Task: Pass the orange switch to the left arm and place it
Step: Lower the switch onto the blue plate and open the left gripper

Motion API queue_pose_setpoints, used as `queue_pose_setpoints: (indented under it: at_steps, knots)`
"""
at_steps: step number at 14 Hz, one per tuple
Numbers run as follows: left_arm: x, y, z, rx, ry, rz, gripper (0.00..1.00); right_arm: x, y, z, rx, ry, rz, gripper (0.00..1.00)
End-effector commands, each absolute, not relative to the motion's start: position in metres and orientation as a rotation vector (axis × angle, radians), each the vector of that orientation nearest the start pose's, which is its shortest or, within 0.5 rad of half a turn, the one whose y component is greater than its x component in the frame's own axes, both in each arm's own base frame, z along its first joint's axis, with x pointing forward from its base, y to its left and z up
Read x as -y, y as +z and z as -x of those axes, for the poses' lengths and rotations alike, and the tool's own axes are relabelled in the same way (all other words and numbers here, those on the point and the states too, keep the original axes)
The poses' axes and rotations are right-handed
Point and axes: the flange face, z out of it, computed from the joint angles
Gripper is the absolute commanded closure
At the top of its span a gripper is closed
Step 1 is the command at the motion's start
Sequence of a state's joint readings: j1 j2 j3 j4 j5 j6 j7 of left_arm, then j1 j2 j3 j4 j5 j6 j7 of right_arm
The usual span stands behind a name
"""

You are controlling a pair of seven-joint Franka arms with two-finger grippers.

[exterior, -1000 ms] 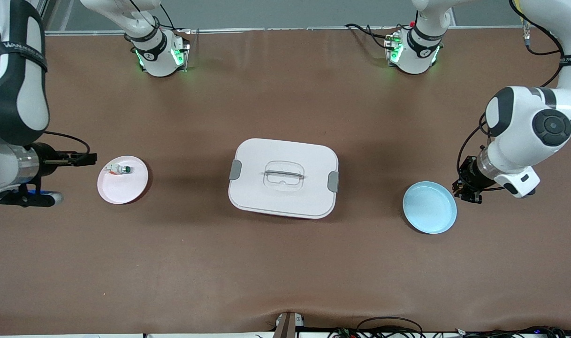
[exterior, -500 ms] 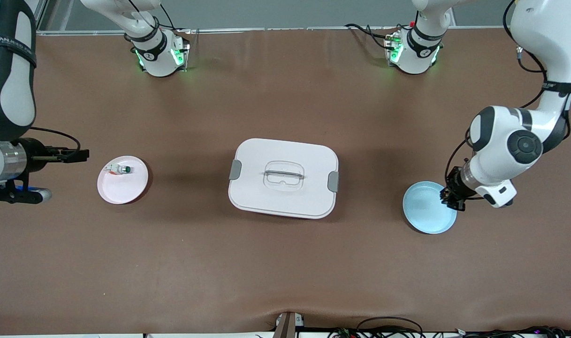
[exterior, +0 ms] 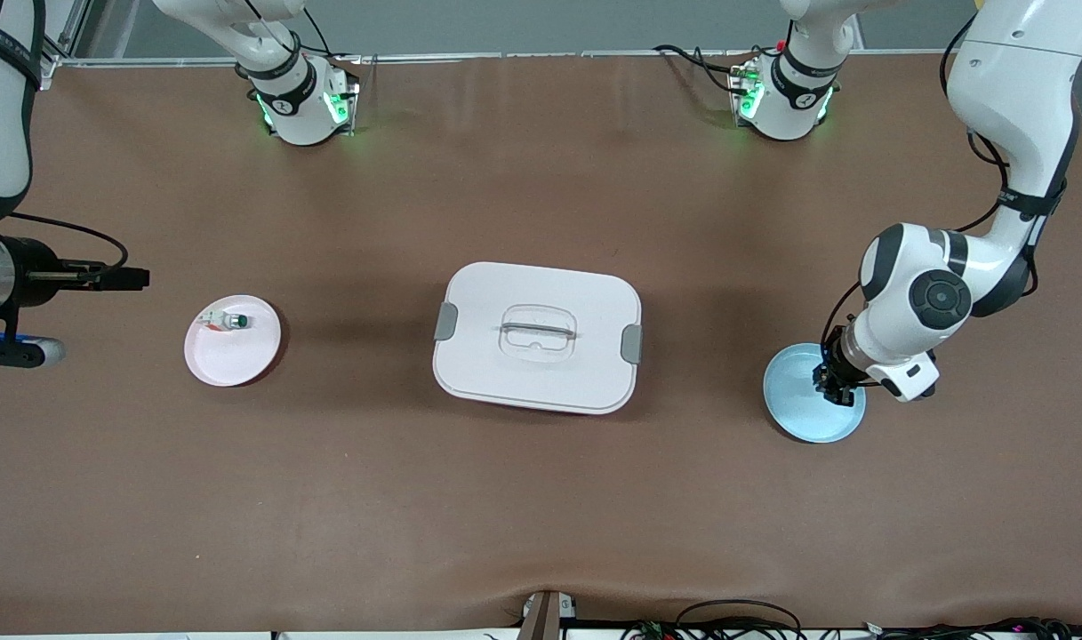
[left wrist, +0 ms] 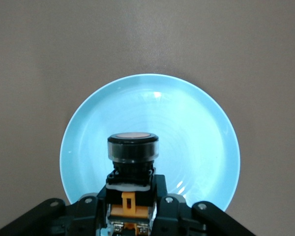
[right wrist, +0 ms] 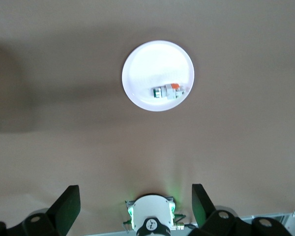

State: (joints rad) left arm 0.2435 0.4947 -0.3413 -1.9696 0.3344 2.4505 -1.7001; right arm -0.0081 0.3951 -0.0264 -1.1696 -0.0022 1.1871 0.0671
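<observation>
With the left gripper (left wrist: 130,223) clamped on the black, orange-buttoned switch (left wrist: 132,152) above the round light-blue plate (left wrist: 206,142), and the right gripper (right wrist: 135,206) waiting spread apart, a high release risks the switch bouncing off.

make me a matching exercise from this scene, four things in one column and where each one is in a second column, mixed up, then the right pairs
Things:
1. orange switch
2. green-button switch
3. box
4. right hand

Places or states:
A. lying on the pink plate
B. mid-table, between the two plates
C. open, holding nothing
D. gripped in the left hand, over the light blue plate

Pairs: 1-D, 2-A, 3-B, 4-C
</observation>
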Motion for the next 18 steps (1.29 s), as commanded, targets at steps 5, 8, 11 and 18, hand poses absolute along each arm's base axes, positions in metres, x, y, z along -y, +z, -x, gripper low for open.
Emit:
queue_pose_setpoints:
  at_steps: [5,8,11,18]
  knots:
    - [0.058,0.208,-0.622,2.016,-0.144,2.392,1.00,0.011,0.574,-0.615,-0.179,0.453,3.065,0.00]
    - [0.059,0.200,-0.623,2.017,-0.150,2.413,1.00,0.009,0.575,-0.614,-0.246,0.469,3.055,0.00]
    - [0.058,0.191,-0.622,2.011,-0.147,2.416,1.00,0.005,0.584,-0.608,-0.235,0.462,3.068,0.00]
    - [0.056,0.183,-0.622,1.954,-0.166,2.436,1.00,0.011,0.582,-0.605,-0.310,0.490,3.077,0.00]
